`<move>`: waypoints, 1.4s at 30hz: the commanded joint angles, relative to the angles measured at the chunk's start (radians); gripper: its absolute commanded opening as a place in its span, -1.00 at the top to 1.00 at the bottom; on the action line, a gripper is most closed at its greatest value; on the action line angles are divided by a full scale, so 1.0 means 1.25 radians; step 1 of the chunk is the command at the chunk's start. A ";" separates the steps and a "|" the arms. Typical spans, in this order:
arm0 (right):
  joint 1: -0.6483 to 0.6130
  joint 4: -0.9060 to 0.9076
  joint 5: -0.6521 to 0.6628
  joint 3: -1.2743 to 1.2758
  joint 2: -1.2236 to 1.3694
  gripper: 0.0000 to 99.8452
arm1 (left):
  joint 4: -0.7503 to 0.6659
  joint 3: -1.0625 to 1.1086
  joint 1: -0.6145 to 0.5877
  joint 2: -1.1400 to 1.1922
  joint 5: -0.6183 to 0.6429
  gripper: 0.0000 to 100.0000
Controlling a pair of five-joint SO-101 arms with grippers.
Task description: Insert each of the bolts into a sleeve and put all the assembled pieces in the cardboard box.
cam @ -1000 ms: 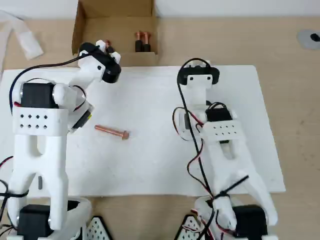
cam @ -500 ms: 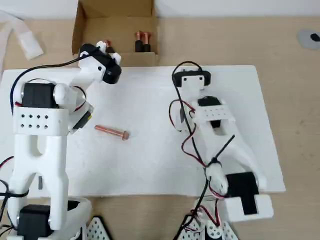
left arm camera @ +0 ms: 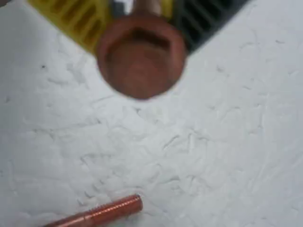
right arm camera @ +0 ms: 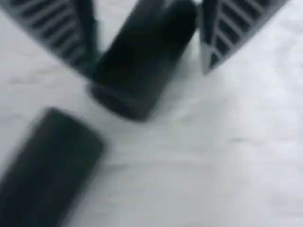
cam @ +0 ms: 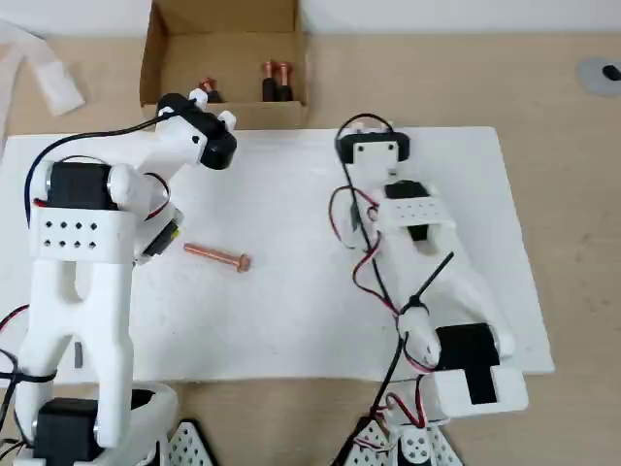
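The right arm has been swung round. Its shoulder block is now seen at the lower right of the high view, and its wrist has been drawn a touch to the left. The left arm's elbow has been eased back a little from the front edge of the cardboard box [cam: 233, 49]. The loose bolt [cam: 218, 256] has been left exactly where it was.

The left gripper [left arm camera: 142, 19] is clamped on the gripped bolt [left arm camera: 141, 59], with the shank pinched between the yellow finger and the black one and the copper head sticking out free. It is held just above the white mat [cam: 291, 311], near the threaded end of the loose bolt. That loose bolt lies flat on the mat, left of centre in the high view, with its head pointing right.

On the right side, the right gripper [right arm camera: 149, 66] is closed down around the gripped sleeve [right arm camera: 137, 80], a dark tube caught between the two ribbed fingers. A second sleeve [right arm camera: 47, 165] lies on the mat just beside it, not touching.

The cardboard box sits open on the counter [cam: 563, 194] at the upper left of the high view, past the far edge of the mat. The assembled pieces [cam: 275, 81] stand inside it near its front wall.
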 commanded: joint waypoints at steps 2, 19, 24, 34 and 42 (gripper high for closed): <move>0.002 -0.031 -0.001 -0.053 0.051 0.97 | -0.011 -0.009 0.004 -0.028 0.004 0.97; -0.122 0.195 0.052 -0.235 -0.187 0.98 | -0.011 0.036 0.004 -0.304 0.122 0.97; -0.196 0.227 0.137 -0.261 -0.427 0.98 | -0.014 0.107 0.002 -0.379 0.214 0.97; -0.222 0.225 0.215 -0.180 -0.827 0.98 | -0.163 0.161 -0.080 -0.528 0.482 0.97; -0.223 -0.002 0.220 0.207 -1.033 0.98 | -0.406 0.232 -0.085 -0.564 0.626 0.97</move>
